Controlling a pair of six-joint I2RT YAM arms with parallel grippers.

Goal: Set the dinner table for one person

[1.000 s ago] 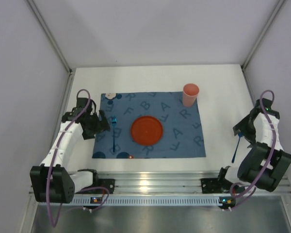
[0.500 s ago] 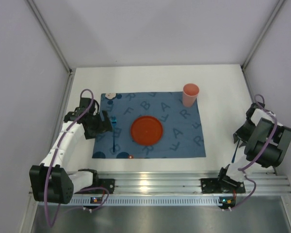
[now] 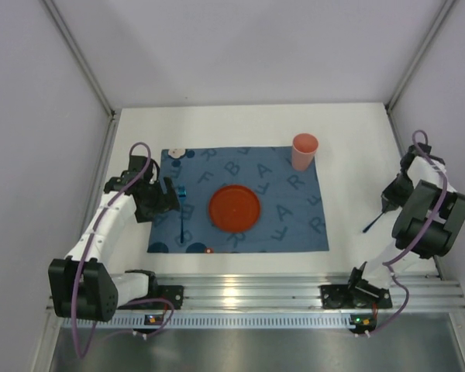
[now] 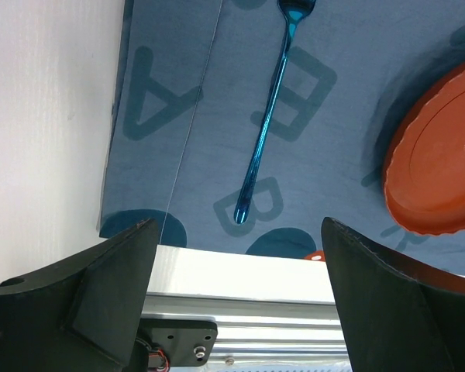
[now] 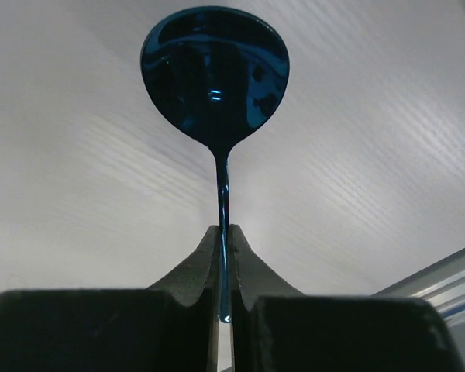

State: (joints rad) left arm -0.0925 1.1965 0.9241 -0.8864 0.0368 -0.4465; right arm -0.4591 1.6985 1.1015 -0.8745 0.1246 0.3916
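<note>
Two grippers work over the white desk [image 3: 353, 147], which spans the whole work area under everything, with an aluminium rail along its near edge. An orange plate [image 3: 235, 208] sits mid-mat on a blue letter-print mat [image 3: 294, 213] lying flat on the desk. Left of the plate, near it but apart, a blue metallic fork [image 3: 183, 215] lies on the mat, tines to the far side, handle end toward the rail. Further left of the plate, by the fork's tine end, the left gripper [image 3: 164, 192] hovers with jaws spread wide and nothing between them; its wrist view shows the fork and the plate rim below the open fingers. Far-right of the plate, a pink cup [image 3: 304, 151] stands upright at the mat's far right corner. Well right of the plate, off the mat over bare desk, the right gripper [image 3: 387, 204] is pinched tight on the handle of a blue spoon [image 3: 374, 222], bowl sticking out past the fingertips. Cannot tell if the spoon touches the desk. A small orange thing [image 3: 208, 249], too small to identify, lies near-left of the plate at the mat's near edge.
</note>
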